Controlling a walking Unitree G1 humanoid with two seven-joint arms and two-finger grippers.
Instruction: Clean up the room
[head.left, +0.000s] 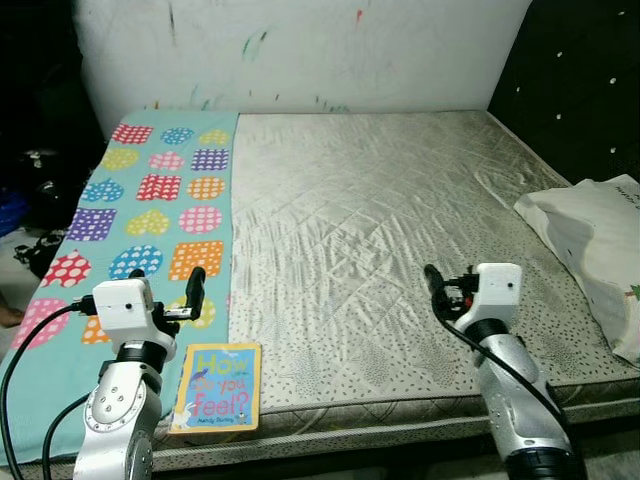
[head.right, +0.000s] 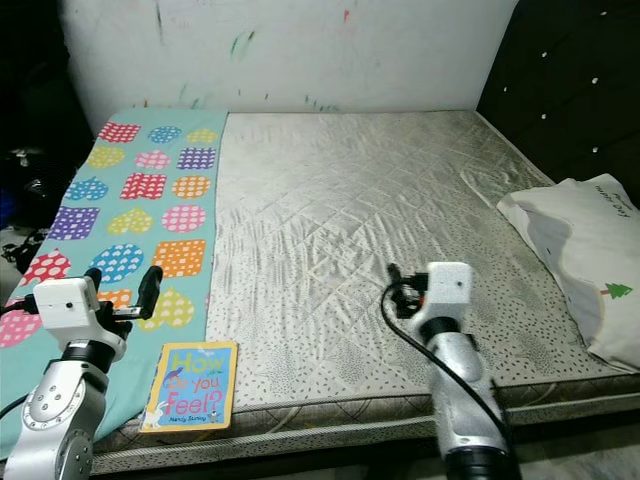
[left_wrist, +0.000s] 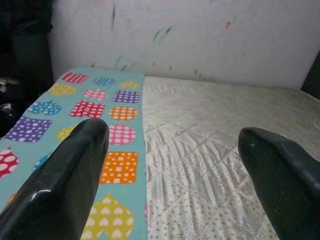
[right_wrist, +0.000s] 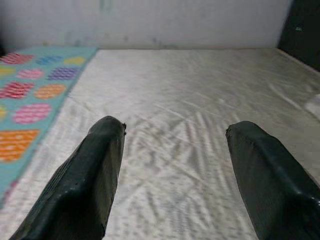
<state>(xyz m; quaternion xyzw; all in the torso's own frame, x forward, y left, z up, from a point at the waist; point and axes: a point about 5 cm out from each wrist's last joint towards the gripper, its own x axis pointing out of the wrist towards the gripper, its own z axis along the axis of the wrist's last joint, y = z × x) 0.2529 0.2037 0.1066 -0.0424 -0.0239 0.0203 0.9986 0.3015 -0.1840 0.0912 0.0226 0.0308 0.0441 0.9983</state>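
Spanning the scene, one bed (head.left: 400, 220) carries one patterned blanket (head.left: 150, 210) along its left side, one pillow (head.left: 590, 240) at right, and one book (head.left: 217, 388) at the near edge: thin, stiff, light, probably best pinched by its overhanging edge. Left gripper (head.left: 193, 290) and right gripper (head.left: 434, 282) hover wide, empty.

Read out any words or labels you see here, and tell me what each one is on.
"How do you feel?" on the cover of the book at the mattress edge.
Small line under that title: too blurred to read.
Pillow: a small green tree print, no readable words.
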